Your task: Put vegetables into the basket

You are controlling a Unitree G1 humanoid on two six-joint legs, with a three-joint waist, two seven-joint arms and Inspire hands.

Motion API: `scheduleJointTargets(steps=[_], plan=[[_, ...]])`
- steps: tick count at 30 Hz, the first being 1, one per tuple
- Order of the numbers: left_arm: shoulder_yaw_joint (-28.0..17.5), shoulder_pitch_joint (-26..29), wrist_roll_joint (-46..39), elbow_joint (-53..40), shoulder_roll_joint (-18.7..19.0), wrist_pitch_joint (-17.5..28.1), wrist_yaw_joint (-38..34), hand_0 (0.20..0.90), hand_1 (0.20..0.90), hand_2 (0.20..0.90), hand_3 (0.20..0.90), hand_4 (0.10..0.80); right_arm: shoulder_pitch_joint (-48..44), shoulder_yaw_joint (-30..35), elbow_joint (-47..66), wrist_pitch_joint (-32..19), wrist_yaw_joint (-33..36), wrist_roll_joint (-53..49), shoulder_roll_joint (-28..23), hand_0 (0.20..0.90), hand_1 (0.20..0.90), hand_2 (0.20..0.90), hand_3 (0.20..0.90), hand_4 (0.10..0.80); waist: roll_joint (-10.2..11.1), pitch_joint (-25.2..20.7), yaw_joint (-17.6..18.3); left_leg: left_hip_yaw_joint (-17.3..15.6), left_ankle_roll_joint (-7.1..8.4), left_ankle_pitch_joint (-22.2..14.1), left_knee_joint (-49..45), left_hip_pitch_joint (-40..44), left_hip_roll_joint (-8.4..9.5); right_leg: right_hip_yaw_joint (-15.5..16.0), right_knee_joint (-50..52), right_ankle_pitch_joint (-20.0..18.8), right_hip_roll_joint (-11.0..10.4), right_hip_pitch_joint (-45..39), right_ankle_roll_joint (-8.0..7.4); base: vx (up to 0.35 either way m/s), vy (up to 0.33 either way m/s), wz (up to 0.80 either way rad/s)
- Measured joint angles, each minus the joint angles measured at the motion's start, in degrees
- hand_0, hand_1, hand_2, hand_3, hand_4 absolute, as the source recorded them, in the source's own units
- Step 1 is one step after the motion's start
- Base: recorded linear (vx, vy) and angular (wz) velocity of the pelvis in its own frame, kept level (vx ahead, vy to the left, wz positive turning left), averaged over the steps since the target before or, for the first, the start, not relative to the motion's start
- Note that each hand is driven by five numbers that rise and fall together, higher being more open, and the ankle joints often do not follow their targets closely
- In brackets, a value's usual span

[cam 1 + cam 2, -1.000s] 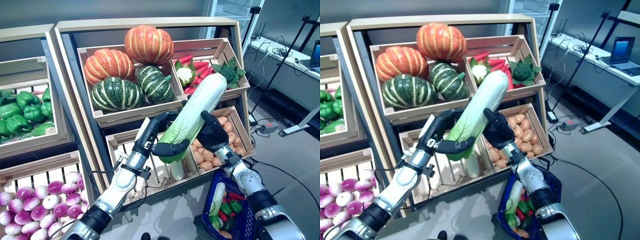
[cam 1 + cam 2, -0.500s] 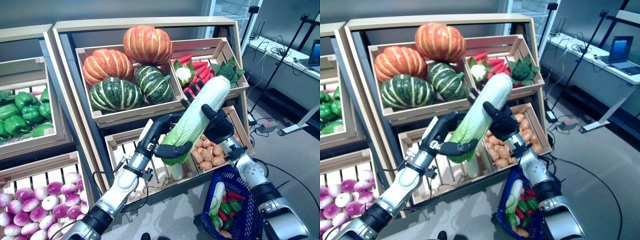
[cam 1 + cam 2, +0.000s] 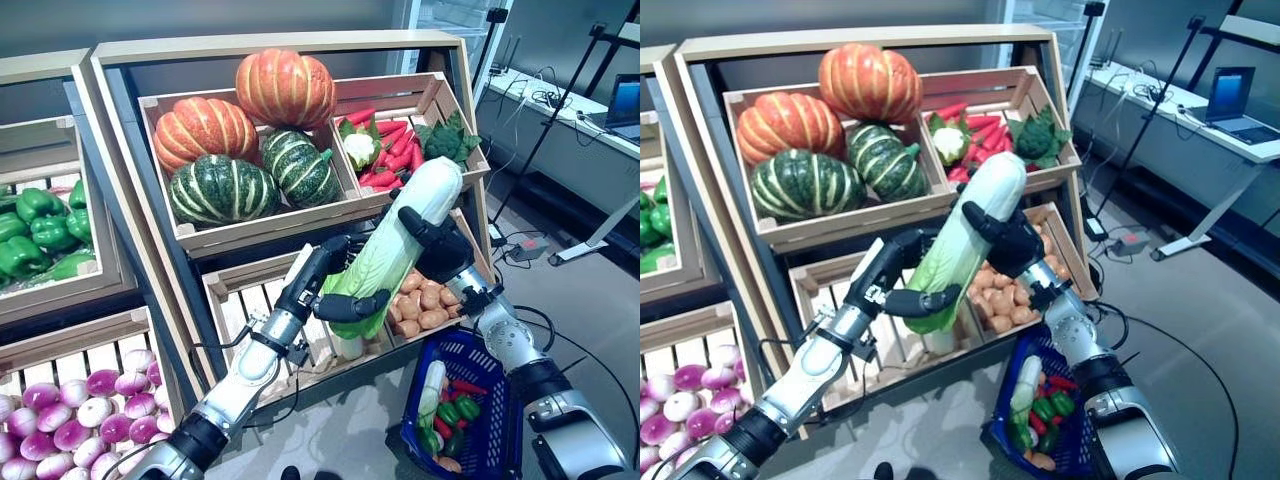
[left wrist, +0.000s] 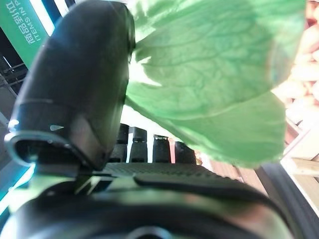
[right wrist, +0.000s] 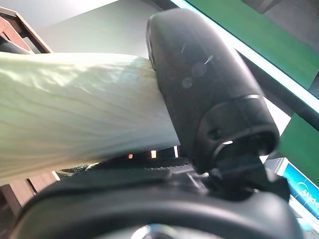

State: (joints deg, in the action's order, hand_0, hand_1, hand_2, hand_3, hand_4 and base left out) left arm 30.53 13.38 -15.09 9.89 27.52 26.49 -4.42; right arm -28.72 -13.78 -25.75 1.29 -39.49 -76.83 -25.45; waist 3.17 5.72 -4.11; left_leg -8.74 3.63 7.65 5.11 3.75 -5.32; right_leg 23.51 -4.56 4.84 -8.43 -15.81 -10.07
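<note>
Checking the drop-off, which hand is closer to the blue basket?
Right. The right hand grips the cabbage above the potato crate; the left hand holds its leafy end further left.

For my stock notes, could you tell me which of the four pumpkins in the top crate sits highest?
The orange pumpkin at the back, resting atop the pile. The other orange one and the two green striped ones lie lower.

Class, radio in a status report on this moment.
Both robot hands, left and right, shut on napa cabbage. Cabbage tilted, above potato crate. Blue basket below, partly filled.
</note>
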Motion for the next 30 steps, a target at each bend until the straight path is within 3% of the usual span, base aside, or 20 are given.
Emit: scheduleJointTargets(steps=[4,5,6,7,14,23,26,30], plan=[[0.0,0.0,0.0,0.0,0.1,0.0,0.1,0.3,0.3,0.3,0.3,0.4,0.0,0.0,0.0,0.0,0.0,0.1,0.0,0.3,0.3,0.3,0.3,0.4,0.2,0.0,0.0,-0.1,-0.01,0.0,0.0,-0.1,0.0,0.0,0.0,0.0,0.0,0.1,0.0,0.0,0.0,0.0],[0.0,0.0,0.0,0.1,0.1,0.0,0.1,0.34,0.34,0.34,0.34,0.427,0.0,0.0,0.0,0.0,0.0,0.2,0.0,0.3,0.3,0.3,0.3,0.4,0.2,0.0,0.0,-0.1,-0.01,0.0,0.0,-0.1,0.0,0.0,0.0,0.0,0.0,0.1,0.0,0.0,0.0,0.0],[0.0,0.0,0.0,0.1,0.1,0.0,0.1,0.472,0.472,0.472,0.472,0.515,0.0,0.0,0.0,0.0,0.0,0.2,0.0,0.3,0.3,0.3,0.3,0.4,0.3,0.0,0.0,-0.1,-0.01,0.0,0.0,-0.1,0.0,-0.1,0.0,0.0,0.0,0.1,0.0,0.0,0.0,0.0],[0.0,0.0,0.0,0.1,0.1,0.0,0.1,0.9,0.9,0.9,0.9,0.8,0.0,0.0,0.0,0.0,0.0,0.3,0.0,0.3,0.3,0.3,0.3,0.4,0.3,0.0,0.0,-0.1,-0.02,0.0,0.0,-0.1,0.0,-0.1,0.0,0.0,0.0,0.1,-0.01,0.0,0.0,0.0],[0.9,-0.6,4.9,1.6,1.1,-0.1,2.5,0.9,0.9,0.9,0.9,0.8,0.0,0.0,-1.5,0.1,2.3,2.9,-1.3,0.3,0.3,0.3,0.3,0.4,0.6,-0.2,0.1,-1.0,-0.12,-0.1,0.0,0.1,-0.04,-0.6,0.2,0.0,-0.1,0.3,-0.02,0.019,0.01,-0.03],[1.7,-6.9,10.7,8.4,3.1,-2.3,4.8,0.9,0.9,0.9,0.9,0.8,5.1,0.8,-3.5,1.1,4.7,7.0,-2.3,0.3,0.3,0.3,0.3,0.4,1.0,-0.1,2.2,-3.2,-0.17,-0.2,0.0,-0.1,-0.68,-2.5,0.7,-0.2,-0.1,1.9,0.18,0.011,-0.003,-0.1],[1.4,-9.8,10.9,12.7,3.7,-3.1,4.8,0.9,0.9,0.9,0.9,0.8,8.3,3.3,-3.9,1.1,5.0,7.0,-3.9,0.3,0.3,0.3,0.3,0.4,1.1,-0.1,3.1,-4.2,-0.17,-0.2,0.0,0.0,-0.87,-3.0,0.7,-0.3,0.0,2.2,0.24,0.014,-0.018,-0.1],[-2.3,-13.0,11.0,13.5,3.9,-3.3,4.3,0.9,0.9,0.9,0.9,0.8,12.4,9.0,-5.9,1.1,5.7,7.0,-5.0,0.3,0.3,0.3,0.3,0.4,1.5,0.1,3.2,-5.6,-0.17,-0.2,0.0,0.2,-1.17,-3.9,0.7,-0.5,0.1,2.6,0.34,0.012,-0.018,-0.09]])
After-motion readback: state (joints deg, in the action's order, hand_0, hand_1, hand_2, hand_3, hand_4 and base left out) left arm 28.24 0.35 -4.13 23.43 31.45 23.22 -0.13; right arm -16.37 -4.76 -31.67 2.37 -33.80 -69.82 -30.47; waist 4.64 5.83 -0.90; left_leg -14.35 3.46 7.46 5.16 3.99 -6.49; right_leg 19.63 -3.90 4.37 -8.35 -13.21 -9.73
